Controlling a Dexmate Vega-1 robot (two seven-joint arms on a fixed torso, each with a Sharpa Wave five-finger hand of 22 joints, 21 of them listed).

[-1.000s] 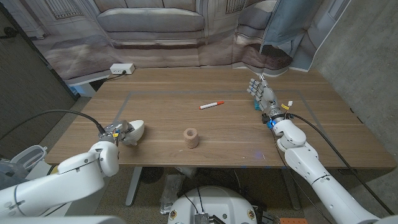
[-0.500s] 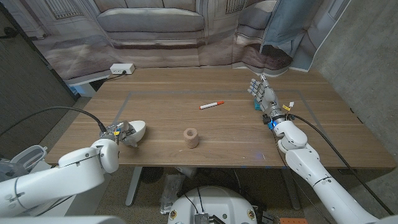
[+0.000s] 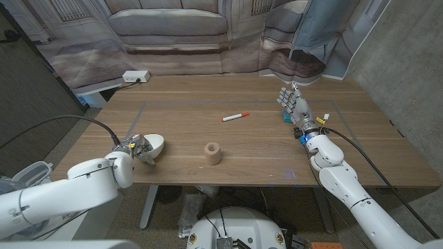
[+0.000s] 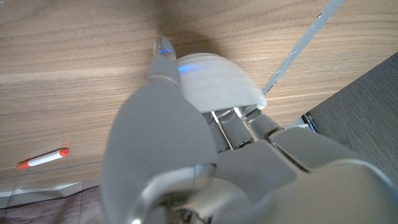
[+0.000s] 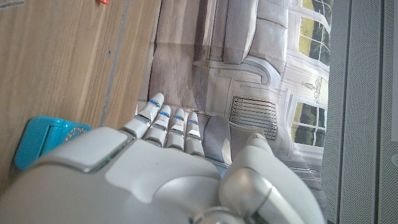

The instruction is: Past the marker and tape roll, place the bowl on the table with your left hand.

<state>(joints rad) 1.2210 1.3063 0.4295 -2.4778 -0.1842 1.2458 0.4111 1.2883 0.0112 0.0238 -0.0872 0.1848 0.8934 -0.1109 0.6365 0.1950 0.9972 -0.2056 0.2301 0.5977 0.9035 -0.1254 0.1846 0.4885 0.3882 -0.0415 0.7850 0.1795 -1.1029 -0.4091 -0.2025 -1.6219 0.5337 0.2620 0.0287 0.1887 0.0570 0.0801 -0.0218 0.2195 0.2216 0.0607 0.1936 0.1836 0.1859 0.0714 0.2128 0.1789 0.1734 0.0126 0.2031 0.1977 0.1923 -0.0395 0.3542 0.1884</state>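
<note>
A white bowl [image 3: 153,145] is tilted near the table's front left edge, gripped by my left hand [image 3: 136,148]. The left wrist view has the bowl [image 4: 214,81] under my left hand [image 4: 168,124], fingers over its rim. The tape roll [image 3: 212,153], tan and upright, stands a little to the right of the bowl. Further back, mid-table, lies an orange-capped marker [image 3: 235,116], also caught in the left wrist view as the marker [image 4: 42,158]. My right hand [image 3: 293,105] stands on edge at the right side of the table, fingers straight and together, holding nothing.
A small blue object [image 3: 285,119] lies beside my right hand, seen close as the blue object [image 5: 43,140]. A white power strip [image 3: 136,77] sits at the table's back left corner. Taped lines mark a rectangle on the wooden table [image 3: 173,117]. A cloth printed with a sofa hangs behind.
My left hand with the bowl has shifted slightly right and back over the table. The right hand has barely moved.
</note>
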